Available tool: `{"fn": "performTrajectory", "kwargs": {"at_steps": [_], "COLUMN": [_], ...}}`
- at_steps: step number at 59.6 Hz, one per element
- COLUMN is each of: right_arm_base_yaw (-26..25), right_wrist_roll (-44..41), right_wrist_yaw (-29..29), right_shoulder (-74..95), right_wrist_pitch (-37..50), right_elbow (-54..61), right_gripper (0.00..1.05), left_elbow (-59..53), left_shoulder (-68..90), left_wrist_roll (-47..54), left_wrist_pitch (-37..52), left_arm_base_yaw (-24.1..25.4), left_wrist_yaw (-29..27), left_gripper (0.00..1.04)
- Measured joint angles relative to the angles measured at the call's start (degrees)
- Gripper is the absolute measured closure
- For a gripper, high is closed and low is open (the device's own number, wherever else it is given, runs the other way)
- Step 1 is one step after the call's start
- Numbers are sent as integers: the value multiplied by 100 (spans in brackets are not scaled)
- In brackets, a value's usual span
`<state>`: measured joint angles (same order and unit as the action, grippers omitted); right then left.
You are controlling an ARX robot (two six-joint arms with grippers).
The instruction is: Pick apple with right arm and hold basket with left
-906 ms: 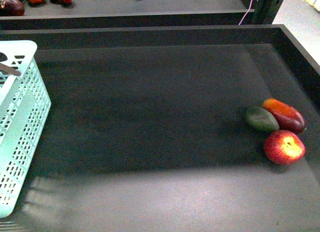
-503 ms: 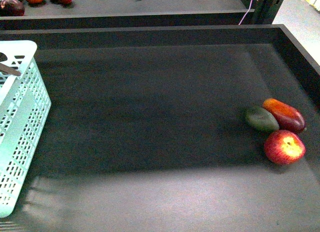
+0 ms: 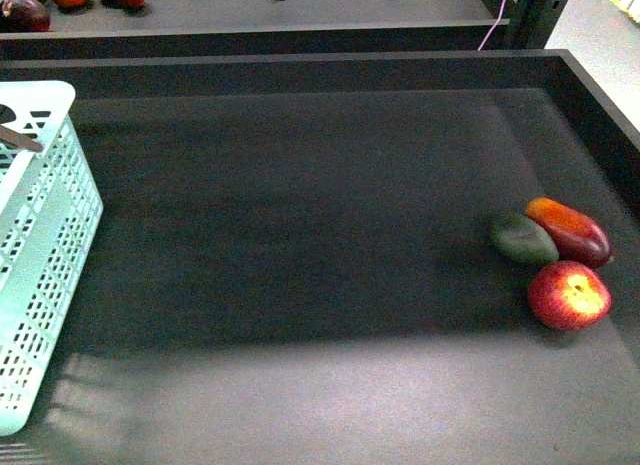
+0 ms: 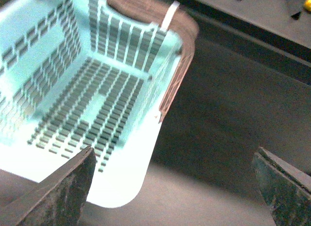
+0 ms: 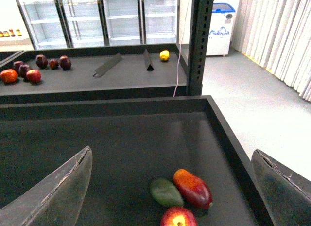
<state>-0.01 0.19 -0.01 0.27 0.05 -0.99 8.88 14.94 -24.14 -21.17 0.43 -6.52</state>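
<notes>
1. The apple (image 3: 569, 295) sits on the dark worktop (image 3: 300, 235) towards its right side, not held; a mango (image 3: 570, 230) and a dark green fruit (image 3: 523, 238) lie just beyond it.
2. The basket (image 3: 40, 265) stands at the worktop's left edge; its brown handle (image 4: 177, 65) lies folded along the rim.
3. The left hand (image 4: 174, 149) hangs over the basket, spread wide, gripping nothing.
4. The right hand (image 5: 171, 150) hovers well back from the apple, likewise spread wide and empty.

Basket (image 3: 50, 255) left; apple (image 3: 569, 295) right, perhaps touching mango (image 3: 570, 231).
</notes>
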Motion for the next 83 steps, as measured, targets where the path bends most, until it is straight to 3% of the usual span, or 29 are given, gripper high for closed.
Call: {"fn": "performTrajectory", "kwargs": {"at_steps": [6, 11, 17, 27, 35, 46, 83], "right_arm_base_yaw": [0, 0, 0, 0, 0, -2, 0], "right_wrist_roll": [0, 0, 0, 0, 0, 0, 2], "right_wrist_yaw": [0, 0, 0, 0, 0, 0, 0], "right_shoulder": [0, 0, 0, 0, 0, 0, 0], "right_wrist_pitch": [0, 0, 0, 0, 0, 0, 0], "right_elbow": [0, 0, 0, 0, 0, 0, 0], "right_gripper": [9, 9, 9, 9, 9, 9, 9], "left_elbow": [90, 291, 481, 1443, 2334, 3189, 4330], "left_shoulder": [378, 1303, 2474, 5364, 6959, 7860, 9189], "left_wrist_roll": [-758, -1484, -2085, -3036, -3858, -4441, -4605], "left_wrist_pitch": [229, 1174, 2149, 4048, 4601, 4721, 4581], "left_arm_base_yaw": [304, 1137, 1838, 2715, 2793, 2712, 2625], "left_wrist_yaw": [459, 1368, 1987, 2275, 2310, 2116, 1847], "left_gripper": [7, 7, 7, 7, 7, 7, 7]}}
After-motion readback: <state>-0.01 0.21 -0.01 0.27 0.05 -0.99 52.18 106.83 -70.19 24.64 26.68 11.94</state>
